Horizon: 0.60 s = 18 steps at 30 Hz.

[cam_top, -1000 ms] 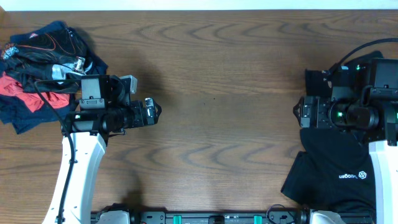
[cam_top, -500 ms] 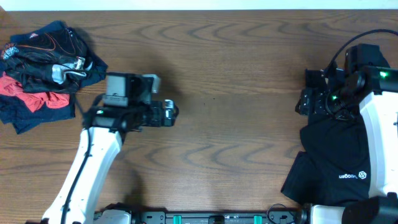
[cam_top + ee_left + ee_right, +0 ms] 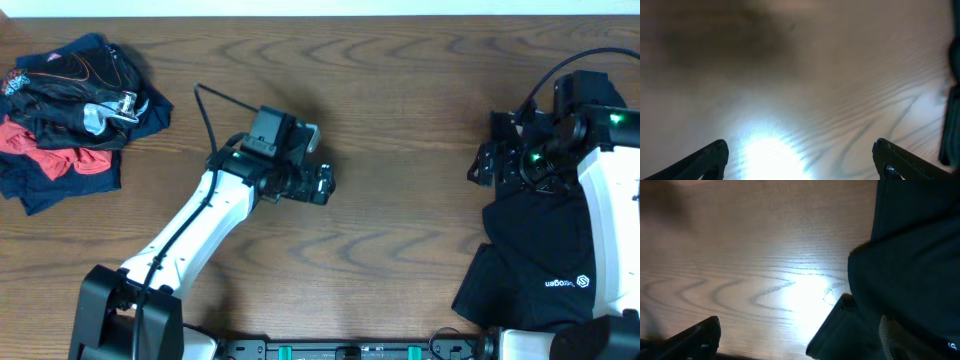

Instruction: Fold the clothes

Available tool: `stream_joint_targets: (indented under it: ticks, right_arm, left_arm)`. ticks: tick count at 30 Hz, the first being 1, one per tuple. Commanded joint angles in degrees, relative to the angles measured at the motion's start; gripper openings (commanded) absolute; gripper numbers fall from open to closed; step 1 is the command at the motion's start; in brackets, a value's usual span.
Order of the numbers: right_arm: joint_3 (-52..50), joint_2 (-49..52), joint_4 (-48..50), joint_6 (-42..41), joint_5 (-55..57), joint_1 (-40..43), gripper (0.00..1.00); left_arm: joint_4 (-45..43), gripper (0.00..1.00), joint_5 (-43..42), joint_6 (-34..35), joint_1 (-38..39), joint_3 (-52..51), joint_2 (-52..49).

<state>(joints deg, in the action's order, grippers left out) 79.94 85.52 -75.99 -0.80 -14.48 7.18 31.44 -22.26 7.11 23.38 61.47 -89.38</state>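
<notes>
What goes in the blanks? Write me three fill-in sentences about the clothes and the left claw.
The heap of mixed clothes lies at the far ____ corner of the table.
The black T-shirt carries a small ____ logo.
The left claw hangs over the table, holding nothing, jaws ____.
Missing words: left; white; open.

Reaches diagonally toward the middle with the left arm (image 3: 200, 215), left gripper (image 3: 327, 184) spread wide and empty. Holds the right gripper (image 3: 480, 166) wide apart too, right arm (image 3: 600, 200) folded close.
</notes>
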Motion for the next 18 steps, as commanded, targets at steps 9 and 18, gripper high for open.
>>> stream_joint_targets:
  ticks: [9, 18]
  right_arm:
    - [-2.01, -9.84, -1.86, -3.63, -2.14, -0.44, 0.99]
    - [-18.23, -11.96, 6.78, -4.42, -1.60, -0.37, 0.99]
  left_arm:
    - [-0.39, 0.98, 0.50, 0.52, -2.60, 3.69, 0.11]
    - [-0.28, 0.98, 0.48, 0.50, -2.95, 3.69, 0.11]
